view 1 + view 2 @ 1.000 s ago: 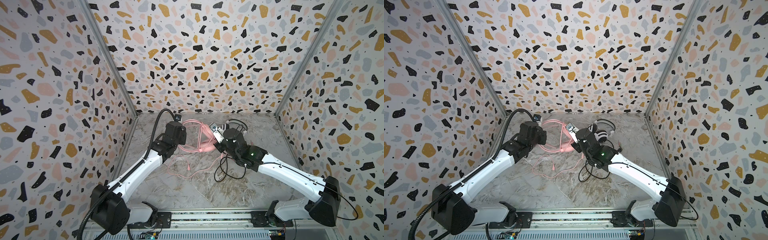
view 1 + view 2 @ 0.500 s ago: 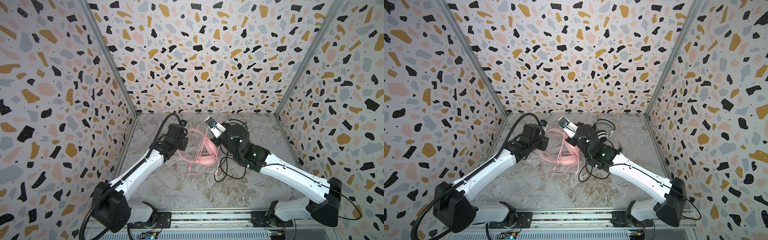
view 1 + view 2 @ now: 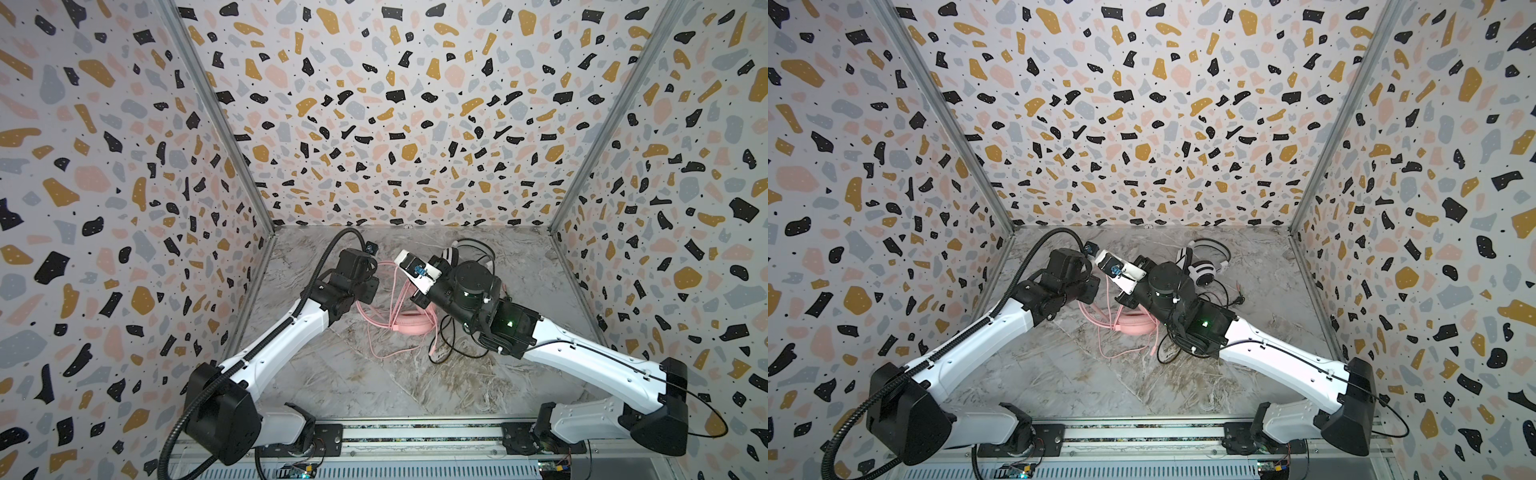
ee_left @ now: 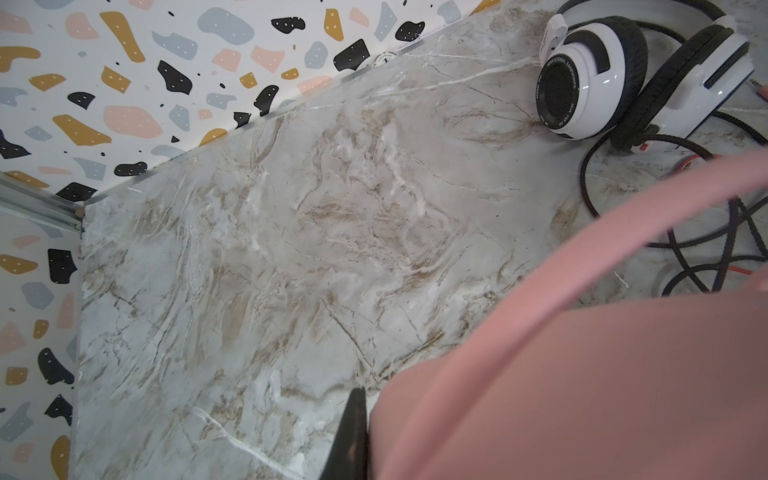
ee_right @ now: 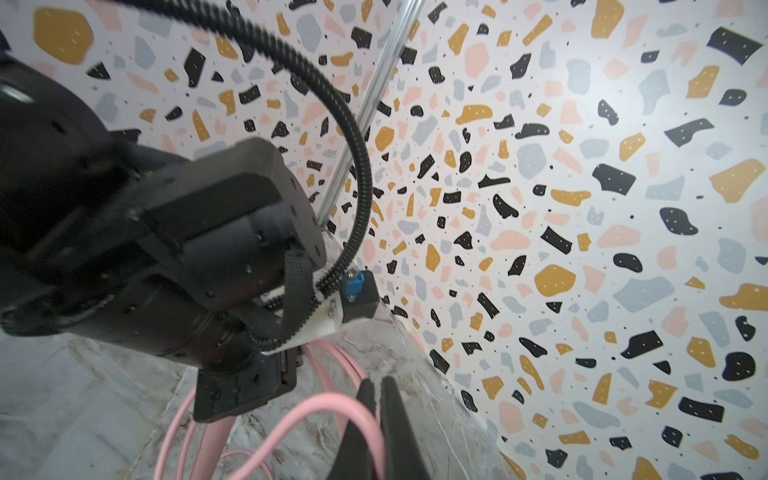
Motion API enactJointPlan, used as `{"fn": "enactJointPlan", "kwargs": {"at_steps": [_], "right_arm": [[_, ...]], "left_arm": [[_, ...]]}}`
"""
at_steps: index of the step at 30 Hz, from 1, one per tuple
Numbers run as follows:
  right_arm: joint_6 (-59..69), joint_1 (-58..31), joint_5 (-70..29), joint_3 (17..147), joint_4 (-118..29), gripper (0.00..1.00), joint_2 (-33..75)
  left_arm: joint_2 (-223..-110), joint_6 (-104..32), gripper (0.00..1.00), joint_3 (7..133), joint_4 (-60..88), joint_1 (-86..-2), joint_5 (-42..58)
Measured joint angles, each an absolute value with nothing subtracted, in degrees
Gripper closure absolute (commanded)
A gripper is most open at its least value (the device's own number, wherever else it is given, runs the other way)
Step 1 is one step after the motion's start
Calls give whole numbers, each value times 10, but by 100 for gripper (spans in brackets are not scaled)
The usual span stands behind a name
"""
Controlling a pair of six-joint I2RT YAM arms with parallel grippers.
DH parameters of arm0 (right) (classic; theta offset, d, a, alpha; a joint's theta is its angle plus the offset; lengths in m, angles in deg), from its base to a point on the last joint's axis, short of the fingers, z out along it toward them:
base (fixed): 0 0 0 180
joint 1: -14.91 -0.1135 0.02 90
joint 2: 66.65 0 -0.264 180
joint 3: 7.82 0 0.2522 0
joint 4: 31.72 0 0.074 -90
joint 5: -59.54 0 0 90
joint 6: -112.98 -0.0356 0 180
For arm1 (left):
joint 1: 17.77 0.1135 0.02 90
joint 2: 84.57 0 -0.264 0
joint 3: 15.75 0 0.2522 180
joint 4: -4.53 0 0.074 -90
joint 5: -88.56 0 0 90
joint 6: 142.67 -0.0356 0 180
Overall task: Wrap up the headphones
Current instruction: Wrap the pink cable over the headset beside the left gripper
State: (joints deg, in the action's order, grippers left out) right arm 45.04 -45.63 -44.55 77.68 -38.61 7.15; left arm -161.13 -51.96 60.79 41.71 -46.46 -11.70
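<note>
**Fig. – Wrapping of the pink headset, mid-step.** The headset is gripped at its band by the clenched left tool, w/ one ear cup resting on the desk near centre. In the left wrist view the band is seen close up beside one black finger. The pink cable is pinched btwn the closed fingers of the right tool, just beside the left tool. Several loose pink strands are seen hanging under the left tool & trailing onto the desk. How many turns are already on the band cannot be told. The white headset is seen at the back, right of centre, apart from both tools. Its black cable is sprawled on the desk, near the pink one.

For a clean turn, the band is best held steady. The cable is best drawn lightly taut & led round the band in even turns, w/o the black cable being snagged. Slack not taken up is judged likely to slip off.
</note>
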Motion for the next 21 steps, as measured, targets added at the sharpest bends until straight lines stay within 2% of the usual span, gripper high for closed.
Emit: {"fn": "enactJointPlan", "kwargs": {"at_steps": [4, 13, 21], "right_arm": [[441, -436, -449, 777, -388, 99, 68], [375, -310, -444, 813, -451, 97, 132], [308, -227, -365, 816, -481, 94, 170]], "left_arm": [[-1614, -518, 100, 608, 416, -465, -106], [-1604, -521, 100, 607, 398, -465, -71], [-1567, -527, 100, 591, 366, -465, -27]]}}
